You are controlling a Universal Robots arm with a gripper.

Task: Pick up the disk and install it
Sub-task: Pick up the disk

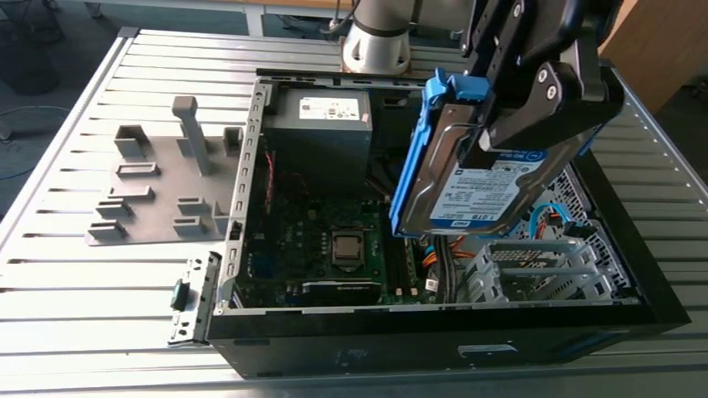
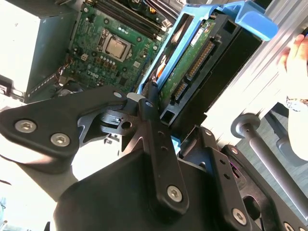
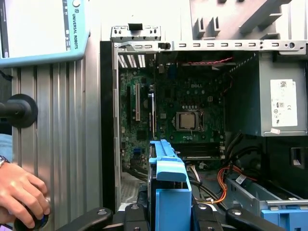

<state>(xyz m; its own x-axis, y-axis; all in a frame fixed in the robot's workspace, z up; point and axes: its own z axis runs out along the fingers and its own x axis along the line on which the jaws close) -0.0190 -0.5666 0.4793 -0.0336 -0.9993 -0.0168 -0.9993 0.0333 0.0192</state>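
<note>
My gripper (image 1: 516, 124) grips the disk (image 1: 485, 186), held edgewise above the open case (image 1: 443, 342) (presumably to suit the drive cage (image 1: 531, 274)).

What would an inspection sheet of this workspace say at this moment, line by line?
Surface: slatted metal table, carrying an open computer case.
Job's things: the disk, in its blue bracket, held on edge above the case, not yet seated.
Clutter: grey fixture plate with posts, beside the case.
Grippers: claw shut on the disk.
Cables: orange wires loose inside the case, near the drive cage.
Surroundings: a person's hand near the table's edge.
</note>
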